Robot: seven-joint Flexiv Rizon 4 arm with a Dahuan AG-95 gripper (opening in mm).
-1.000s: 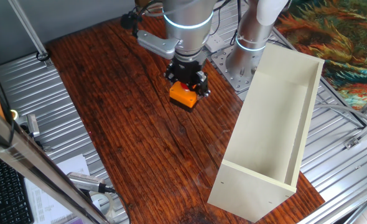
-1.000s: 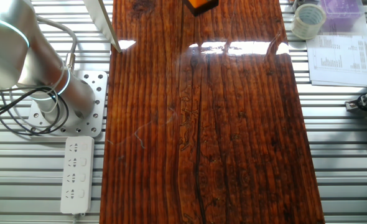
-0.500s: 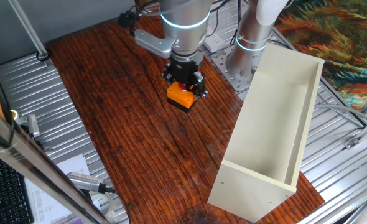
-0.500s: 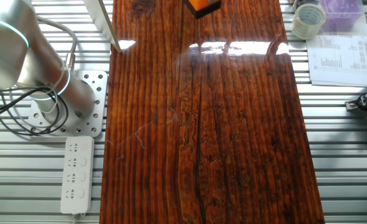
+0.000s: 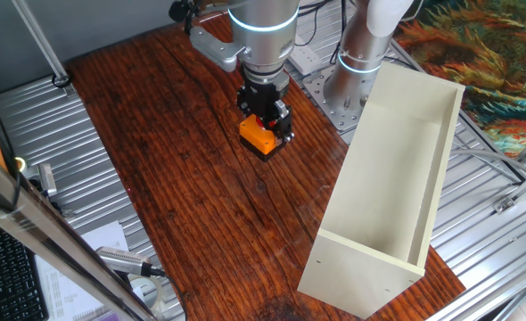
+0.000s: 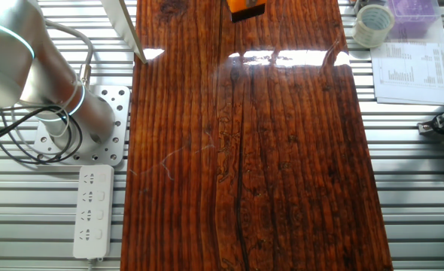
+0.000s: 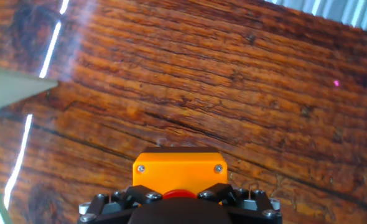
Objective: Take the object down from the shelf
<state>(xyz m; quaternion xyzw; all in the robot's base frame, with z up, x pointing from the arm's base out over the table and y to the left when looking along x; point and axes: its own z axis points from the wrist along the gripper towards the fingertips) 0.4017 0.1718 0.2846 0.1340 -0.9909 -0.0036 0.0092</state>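
Fingers (image 5: 265,122) of the arm are clamped on the orange box (image 5: 259,137), gripping it from above at its red button (image 7: 179,195). The box hangs well above the wooden surface (image 5: 201,187). It is well apart from the cream shelf (image 5: 393,187), which lies on the surface with its open face up. In the other fixed view only an edge of the box (image 6: 246,7) shows at the top of the frame, near a roll of tape (image 6: 373,25).
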